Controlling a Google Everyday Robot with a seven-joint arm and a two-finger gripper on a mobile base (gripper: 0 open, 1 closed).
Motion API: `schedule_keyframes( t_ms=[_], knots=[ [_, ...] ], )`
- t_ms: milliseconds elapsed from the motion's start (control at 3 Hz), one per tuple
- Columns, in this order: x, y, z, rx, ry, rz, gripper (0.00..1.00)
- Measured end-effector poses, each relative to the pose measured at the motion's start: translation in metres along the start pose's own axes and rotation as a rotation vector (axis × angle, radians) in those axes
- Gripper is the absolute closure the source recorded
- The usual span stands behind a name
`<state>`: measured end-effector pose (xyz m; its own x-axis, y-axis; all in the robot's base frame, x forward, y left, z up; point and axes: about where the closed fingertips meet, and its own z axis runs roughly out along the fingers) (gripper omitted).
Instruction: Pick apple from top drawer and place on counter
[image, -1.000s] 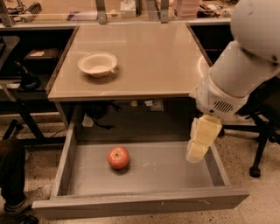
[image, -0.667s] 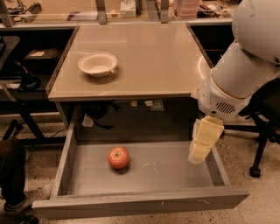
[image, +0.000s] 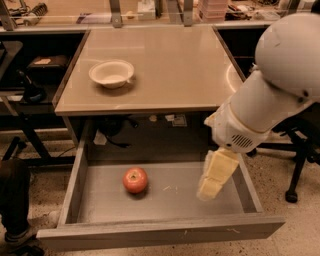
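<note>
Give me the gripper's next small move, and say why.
Probably slide the gripper sideways across the top drawer toward the apple. The gripper hangs low over one end of the drawer, well apart from the apple, which lies on the drawer floor.

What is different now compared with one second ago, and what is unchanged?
The gripper has moved lower into the top drawer and a little toward the apple, without touching it. Nothing was taken hold of or let go. The apple, the white bowl on the counter and the open drawer stayed in place.
</note>
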<state>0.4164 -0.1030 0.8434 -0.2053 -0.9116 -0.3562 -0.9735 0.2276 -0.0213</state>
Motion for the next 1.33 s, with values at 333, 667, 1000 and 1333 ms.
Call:
schedule_keyframes(
  t_ms=[333,667,1000,1333],
  knots=[
    [-0.042,-0.009,0.037,0.022,-0.125,0.015,0.0],
    [-0.042,-0.009,0.037,0.022,-0.125,0.014,0.0],
    [-0.051,-0.008,0.052,0.017,-0.169,0.03,0.0],
    [-0.07,-0.018,0.084,0.011,-0.223,0.058,0.0]
  ],
)
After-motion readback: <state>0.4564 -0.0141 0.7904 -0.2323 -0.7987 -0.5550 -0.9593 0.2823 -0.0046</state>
